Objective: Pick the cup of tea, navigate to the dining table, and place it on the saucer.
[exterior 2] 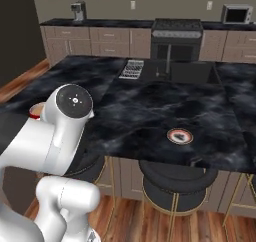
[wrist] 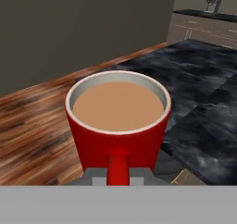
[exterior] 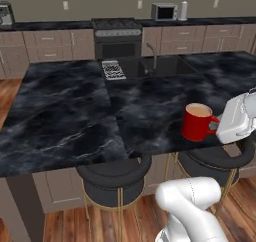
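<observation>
Working left to right in the left base view: the big black marble dining table [exterior: 75, 111] takes up most of the frame, with a small rack by the sink [exterior: 160, 66] set into its far side and black stools [exterior: 116, 176] tucked under the near edge. Toward the right sits the cup of tea [exterior: 198, 122], red, full, upright, its handle pointing right into the claw [exterior: 218, 127]. The claw is closed on that handle (in the hand view the handle runs straight down from the cup of tea [wrist: 118, 121] between the two grey finger tips [wrist: 94, 178], so the grip looks centred). I can't tell whether the cup is hovering just above the surface or resting on it near the front edge.

The relation that matters: in the right base view the cup of tea [exterior 2: 36, 110] is just a red sliver peeking out behind the arm's round joint on the far left, while the saucer [exterior 2: 180, 135] lies well to the right on the same surface, near the front edge above a stool. So the saucer is off to the robot's right of the claw, well apart, and the carry has to go sideways along the front edge, keeping the cup level.

My read: picked up and at the table, placing not yet done.
</observation>
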